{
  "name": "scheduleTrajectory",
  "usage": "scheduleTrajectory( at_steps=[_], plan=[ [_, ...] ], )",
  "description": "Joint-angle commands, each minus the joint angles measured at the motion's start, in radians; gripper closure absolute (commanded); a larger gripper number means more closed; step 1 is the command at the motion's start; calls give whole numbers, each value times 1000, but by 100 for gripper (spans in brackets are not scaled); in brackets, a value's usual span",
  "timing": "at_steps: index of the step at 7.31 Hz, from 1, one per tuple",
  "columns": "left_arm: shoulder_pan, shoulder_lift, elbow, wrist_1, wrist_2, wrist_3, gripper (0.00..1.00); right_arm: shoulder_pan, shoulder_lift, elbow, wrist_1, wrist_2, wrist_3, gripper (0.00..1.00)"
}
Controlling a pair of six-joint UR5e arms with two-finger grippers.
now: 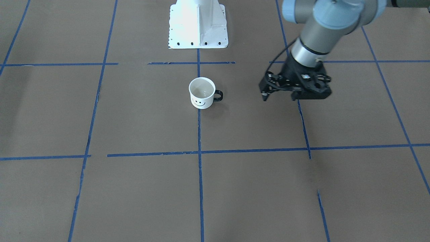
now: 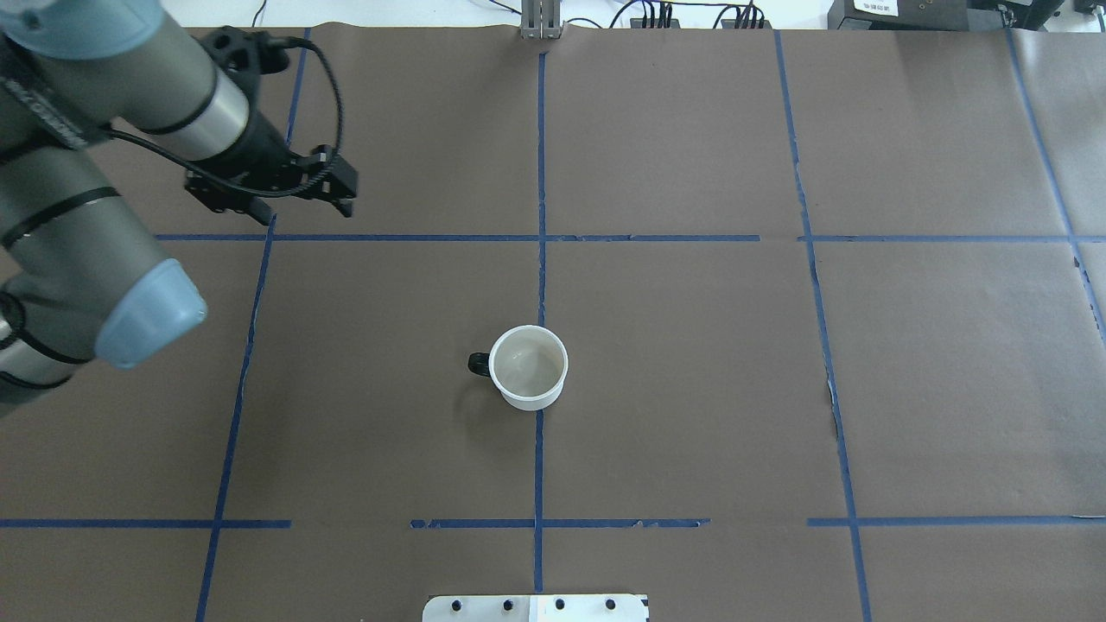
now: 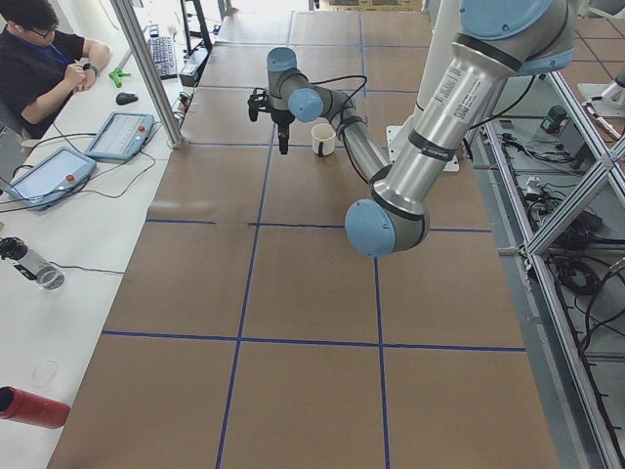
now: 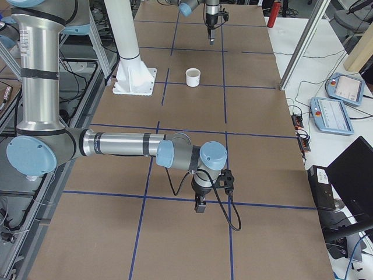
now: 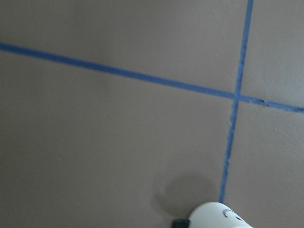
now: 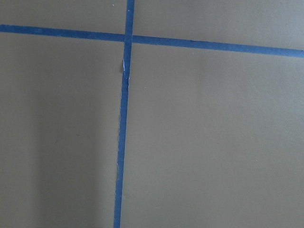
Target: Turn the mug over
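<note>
The white mug [image 1: 201,94] with a black smiley face stands upright, mouth up, on the brown table at the centre tape line. Its dark handle [image 1: 218,95] points to the robot's left. It also shows in the overhead view [image 2: 528,367] and at the bottom edge of the left wrist view [image 5: 218,216]. My left gripper [image 1: 280,98] hangs open and empty above the table, well to the mug's left and farther from the base [image 2: 302,210]. My right gripper [image 4: 200,207] shows only in the exterior right view, low over the table far from the mug; I cannot tell whether it is open.
The white robot pedestal [image 1: 198,25] stands behind the mug. Blue tape lines [image 2: 540,238] grid the brown paper. A side table with tablets [image 3: 117,135] and a seated operator [image 3: 39,49] lies beyond the far edge. A red bottle [image 3: 29,405] lies there too.
</note>
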State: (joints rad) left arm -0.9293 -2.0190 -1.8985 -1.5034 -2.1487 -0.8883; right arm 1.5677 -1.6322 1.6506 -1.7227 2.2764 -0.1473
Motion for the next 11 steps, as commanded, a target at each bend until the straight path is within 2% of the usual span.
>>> scheduleTrajectory(
  at_steps=[1, 2, 4, 5, 6, 7, 8, 9, 11],
  plan=[
    [-176, 231, -17, -1, -8, 486, 0, 0, 0, 0, 0, 0, 0, 0],
    [-283, 309, -5, -3, -10, 688, 0, 0, 0, 0, 0, 0, 0, 0],
    [-470, 452, 50, -15, -17, 924, 0, 0, 0, 0, 0, 0, 0, 0],
    [-578, 470, 112, -15, -19, 1095, 0, 0, 0, 0, 0, 0, 0, 0],
    [-639, 471, 178, -14, -19, 1189, 0, 0, 0, 0, 0, 0, 0, 0],
    [-652, 474, 196, -8, -34, 1186, 0, 0, 0, 0, 0, 0, 0, 0],
    [-660, 494, 196, -8, -160, 1183, 0, 0, 0, 0, 0, 0, 0, 0],
    [-660, 509, 196, -9, -212, 1165, 0, 0, 0, 0, 0, 0, 0, 0],
    [-658, 511, 196, -12, -214, 1091, 0, 0, 0, 0, 0, 0, 0, 0]
  ],
)
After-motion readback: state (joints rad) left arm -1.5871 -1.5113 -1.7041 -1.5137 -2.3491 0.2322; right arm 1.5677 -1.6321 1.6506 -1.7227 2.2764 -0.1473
